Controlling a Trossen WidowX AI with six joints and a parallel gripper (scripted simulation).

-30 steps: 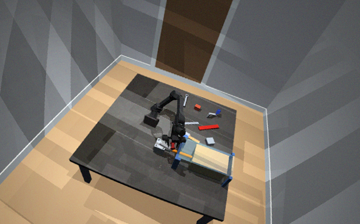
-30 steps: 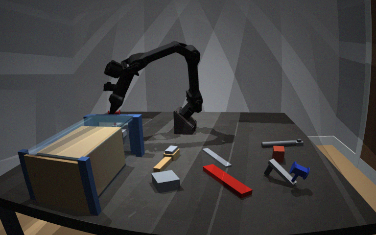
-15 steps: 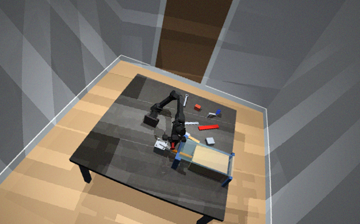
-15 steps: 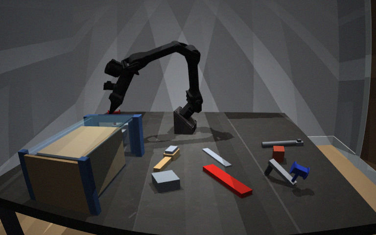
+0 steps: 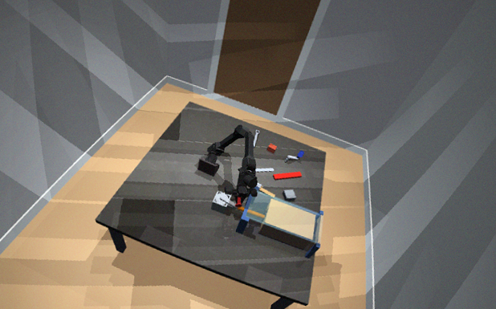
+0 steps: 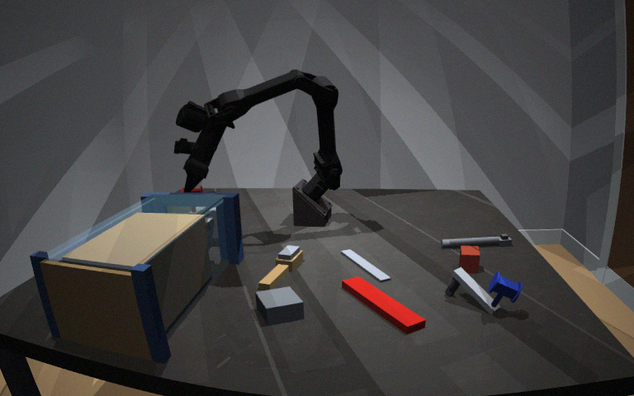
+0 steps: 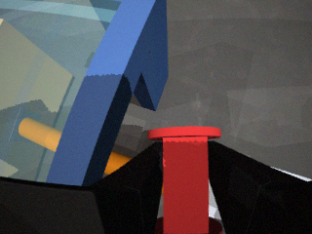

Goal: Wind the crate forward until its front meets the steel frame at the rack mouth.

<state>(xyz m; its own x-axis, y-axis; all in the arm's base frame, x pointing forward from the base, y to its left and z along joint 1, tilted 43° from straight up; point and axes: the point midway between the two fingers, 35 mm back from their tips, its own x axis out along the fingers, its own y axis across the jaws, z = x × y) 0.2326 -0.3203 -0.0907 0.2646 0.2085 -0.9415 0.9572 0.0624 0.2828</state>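
My gripper (image 5: 239, 199) (image 6: 187, 189) (image 7: 184, 149) is shut on the red grip (image 7: 185, 190) of the winch handle. The handle's grey arm (image 5: 228, 203) reaches from the top of the pale winch (image 5: 222, 197) toward the cubby; its square key is hidden. The tan crate (image 5: 291, 219) (image 6: 125, 238) sits flat in the clear-panelled cubby, toward the end away from the winch. A gap separates its front from the blue steel frame (image 5: 242, 224) (image 6: 232, 228) (image 7: 109, 58) at the mouth. An orange strap (image 5: 252, 212) (image 7: 39, 134) runs from the winch side through the frame to the crate.
The cubby frame stands close beside my fingers. Across the bench lie a wooden-handled tool (image 6: 275, 275), a grey block (image 6: 279, 305), a red bar (image 6: 383, 305), a pale strip (image 6: 364, 265), a blue-knobbed crank (image 6: 476, 291), an orange-red block (image 6: 470, 259) and a grey rod tool (image 6: 472, 242).
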